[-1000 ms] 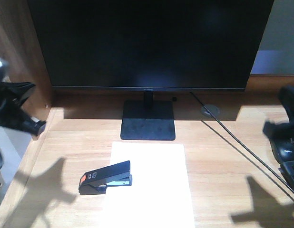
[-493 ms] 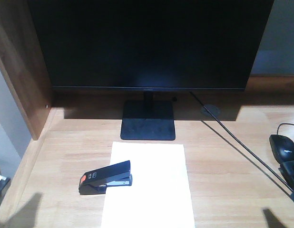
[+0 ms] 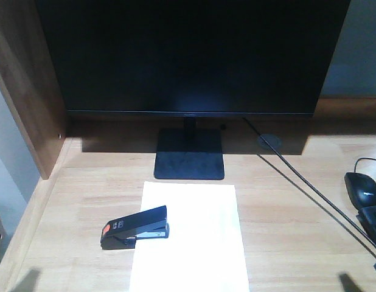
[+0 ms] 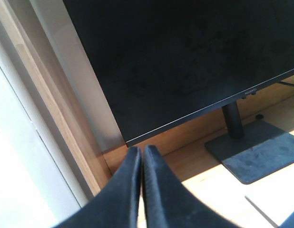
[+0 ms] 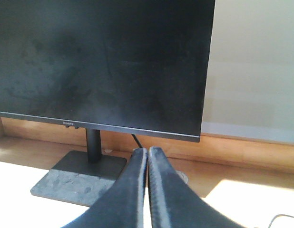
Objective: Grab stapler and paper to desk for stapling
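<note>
The black stapler (image 3: 135, 227), orange-red patch at its left end, lies across the left edge of the white paper (image 3: 191, 236) on the wood-grain desk (image 3: 285, 207), in front of the monitor stand. Neither arm shows in the front view. In the left wrist view my left gripper (image 4: 142, 151) is shut with nothing between its fingers, pointing at the desk's back left corner. A corner of the paper (image 4: 275, 205) shows at the lower right there. My right gripper (image 5: 148, 151) is shut on nothing too, aimed at the desk behind the monitor stand. The stapler's end shows at the lower right of the left wrist view.
A large black monitor (image 3: 191, 55) on a square stand (image 3: 189, 155) fills the back. A dark wooden side panel (image 3: 27, 91) bounds the left. A cable (image 3: 309, 191) runs past the round grommet (image 3: 268, 141) to the right, where a black mouse (image 3: 362, 188) and a keyboard corner (image 3: 373, 219) lie.
Two seconds ago both arms showed at the left and right edges of the front view. They have pulled back out of it. Stapler and paper have not moved.
</note>
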Controlling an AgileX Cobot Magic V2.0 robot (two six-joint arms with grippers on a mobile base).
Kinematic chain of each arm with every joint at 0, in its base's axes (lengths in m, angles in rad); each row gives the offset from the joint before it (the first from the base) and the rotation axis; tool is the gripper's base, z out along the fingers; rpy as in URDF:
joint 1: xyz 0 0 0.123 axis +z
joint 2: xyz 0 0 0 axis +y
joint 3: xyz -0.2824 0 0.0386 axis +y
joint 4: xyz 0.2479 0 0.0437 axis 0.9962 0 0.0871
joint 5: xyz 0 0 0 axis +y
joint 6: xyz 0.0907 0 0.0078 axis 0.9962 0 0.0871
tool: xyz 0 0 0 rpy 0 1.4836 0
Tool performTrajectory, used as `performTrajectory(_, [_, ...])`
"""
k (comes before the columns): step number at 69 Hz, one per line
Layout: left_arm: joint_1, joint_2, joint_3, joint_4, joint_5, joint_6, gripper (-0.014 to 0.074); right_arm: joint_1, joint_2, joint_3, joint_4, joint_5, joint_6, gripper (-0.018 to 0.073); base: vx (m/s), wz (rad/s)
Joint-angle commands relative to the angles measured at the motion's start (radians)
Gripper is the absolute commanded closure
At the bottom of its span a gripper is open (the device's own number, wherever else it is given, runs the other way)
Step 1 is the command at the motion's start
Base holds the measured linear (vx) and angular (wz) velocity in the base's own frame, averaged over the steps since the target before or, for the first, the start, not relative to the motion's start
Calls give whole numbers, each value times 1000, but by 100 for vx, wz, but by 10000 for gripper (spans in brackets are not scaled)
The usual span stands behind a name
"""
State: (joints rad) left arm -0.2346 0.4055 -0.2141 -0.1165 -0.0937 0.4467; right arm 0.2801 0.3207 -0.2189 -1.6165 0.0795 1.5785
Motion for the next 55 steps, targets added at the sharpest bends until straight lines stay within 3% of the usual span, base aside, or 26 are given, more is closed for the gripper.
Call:
performTrajectory(1, [-1, 6, -26, -6, -73, -10, 603, -1, 8, -28, -19, 4, -3, 569, 0, 0])
performTrajectory(55, [-1, 6, -26, -6, -72, -10, 603, -1, 8, -28, -19, 4, -3, 569, 0, 0])
